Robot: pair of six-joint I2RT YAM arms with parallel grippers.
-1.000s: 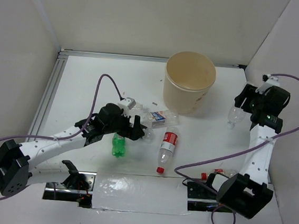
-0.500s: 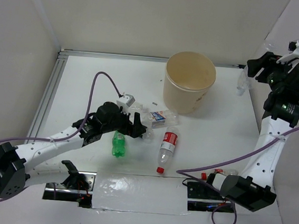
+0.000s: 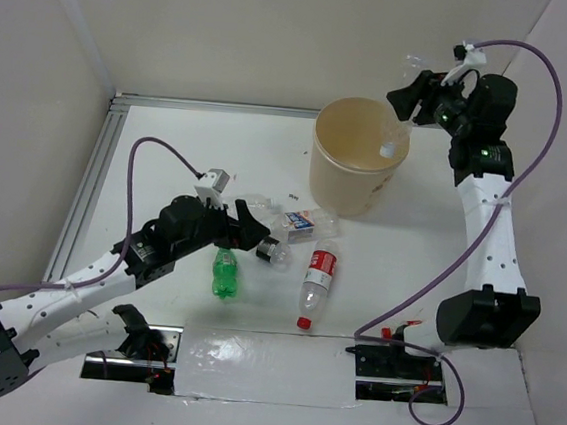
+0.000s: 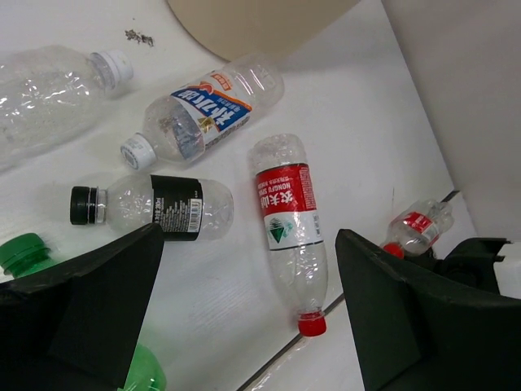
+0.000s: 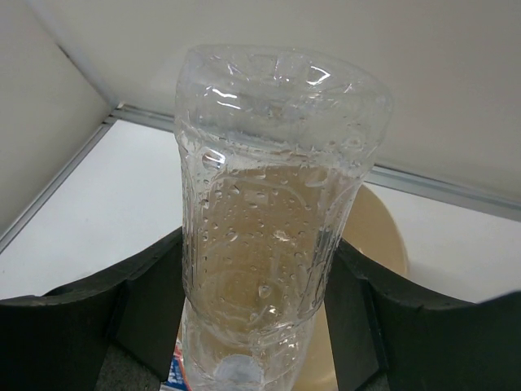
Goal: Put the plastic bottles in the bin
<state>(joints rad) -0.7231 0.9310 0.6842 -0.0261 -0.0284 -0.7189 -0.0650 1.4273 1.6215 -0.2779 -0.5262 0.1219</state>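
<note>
The beige bin [image 3: 340,171] stands at the back middle of the table. My right gripper [image 3: 409,102] is shut on a clear label-less bottle [image 3: 395,142] and holds it cap-down over the bin's right rim. In the right wrist view this bottle [image 5: 269,228] sits between the fingers with the bin [image 5: 378,236] below it. My left gripper [image 3: 251,232] is open and empty above the lying bottles: a green one [image 3: 223,272], a dark-labelled one [image 4: 163,209], a blue-white one [image 4: 199,114], a red-labelled one [image 4: 289,216] and a clear one [image 4: 49,90].
A small red-labelled bottle [image 4: 417,223] lies near the right arm's base [image 3: 482,314]. A taped strip [image 3: 259,366] runs along the near edge. A metal rail [image 3: 86,194] lines the left side, with walls close on the left, back and right.
My right arm has swung up and left from the table's right side, carrying the clear bottle to over the bin. My left gripper has drawn back and left a little, still open.
</note>
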